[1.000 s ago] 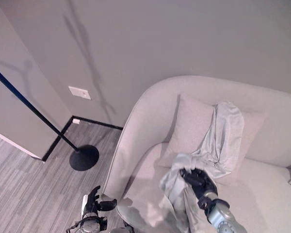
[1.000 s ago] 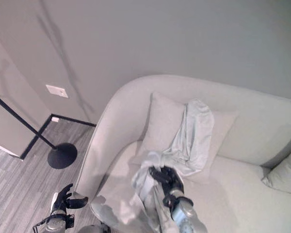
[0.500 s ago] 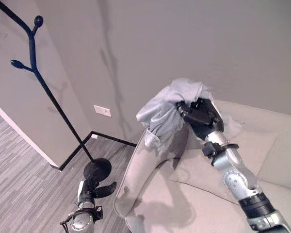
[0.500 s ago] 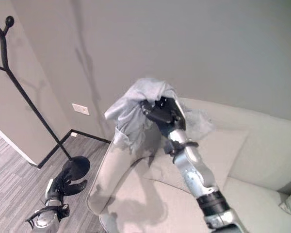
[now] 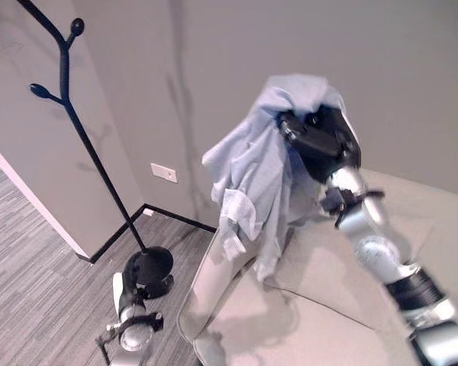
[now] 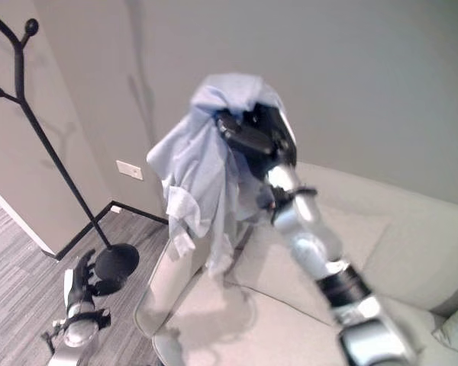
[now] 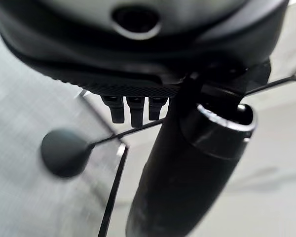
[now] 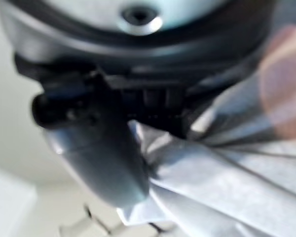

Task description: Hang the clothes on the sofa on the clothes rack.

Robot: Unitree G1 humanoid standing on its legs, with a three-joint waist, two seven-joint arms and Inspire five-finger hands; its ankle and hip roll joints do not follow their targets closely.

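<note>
**Left eye view: shirt lifted high off the sofa, rack off to the left**

Left eye view shows a pale grey sofa [image 5: 305, 305] along the lower right, its curved arm nearest the wall. No clothing lies on the visible seat.

To the left stands the clothes rack [image 5: 65, 99], a thin black pole rising from a round base [image 5: 154, 264] on the grey floor, with knobbed prongs at its top. It sits just beside the sofa's arm, near the wall corner.

A light blue shirt [image 5: 259, 183] hangs in the air above the sofa's left edge, draped over and bunched in the right hand [image 5: 320, 141]. That hand is raised high and clenched around the cloth; the right wrist view shows fabric pinched between thumb and fingers. Holding it up this way probably lets the loose sleeves hang clear of the sofa before the carry toward the prongs.

Low near the rack's base is the left hand [image 5: 141, 286], holding nothing. Its fingers look loosely relaxed, though the wrist view is too close to be certain.
</note>
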